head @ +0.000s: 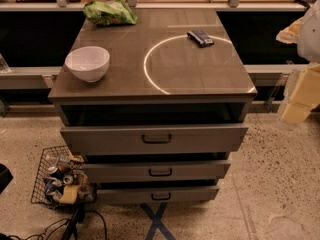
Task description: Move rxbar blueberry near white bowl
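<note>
Rxbar blueberry (200,38): lies flat on the far right part of the cabinet top, slanted, on the far arc of a pale ring.
White bowl (88,63): stands upright near the left edge of the top, well apart from the bar, outside the ring.
Pale ring (148,79): thin circle marked on the right half of the surface; its left arc passes between bowl and bar.
Green snack bag (109,12): crumpled, at the far left corner, behind the bowl.
Cabinet top (195,79): dark, glossy, square.
Gripper (299,100): pale shape at the right edge of the view, off the cabinet's right side and clear of everything on it; how wide it stands cannot be made out, and nothing shows in it.
Drawers (156,139): three fronts with dark handles, stacked below the top.
Wire basket (41,180): on the speckled floor at the lower left, filled with cans and packets.
Blue tape cross (157,225): on the floor before the lowest drawer.
</note>
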Tool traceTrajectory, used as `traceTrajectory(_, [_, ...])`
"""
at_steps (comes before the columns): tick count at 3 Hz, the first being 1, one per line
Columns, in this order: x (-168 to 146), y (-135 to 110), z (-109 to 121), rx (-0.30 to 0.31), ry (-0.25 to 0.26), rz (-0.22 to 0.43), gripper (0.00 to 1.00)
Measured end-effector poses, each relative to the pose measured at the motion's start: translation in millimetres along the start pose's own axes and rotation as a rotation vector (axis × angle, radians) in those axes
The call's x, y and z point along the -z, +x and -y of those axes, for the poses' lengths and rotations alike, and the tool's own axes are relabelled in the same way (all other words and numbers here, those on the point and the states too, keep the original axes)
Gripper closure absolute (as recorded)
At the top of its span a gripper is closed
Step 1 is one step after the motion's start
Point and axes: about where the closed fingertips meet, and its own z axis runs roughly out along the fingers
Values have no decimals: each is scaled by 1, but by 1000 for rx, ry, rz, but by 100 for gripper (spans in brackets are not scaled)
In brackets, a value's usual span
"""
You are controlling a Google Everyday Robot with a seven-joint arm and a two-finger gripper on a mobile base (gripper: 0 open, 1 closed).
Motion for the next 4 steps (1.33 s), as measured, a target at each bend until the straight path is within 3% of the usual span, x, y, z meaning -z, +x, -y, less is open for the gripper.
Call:
traceTrajectory(1, [0,0,0,0,0,0,0])
traceTrajectory(2, [-4,1,11,-32,41,37,0])
traceTrajectory(3, [-27,19,33,-135,98,171,0])
traceTrajectory(4, [-51,14,67,-191,161,384,0])
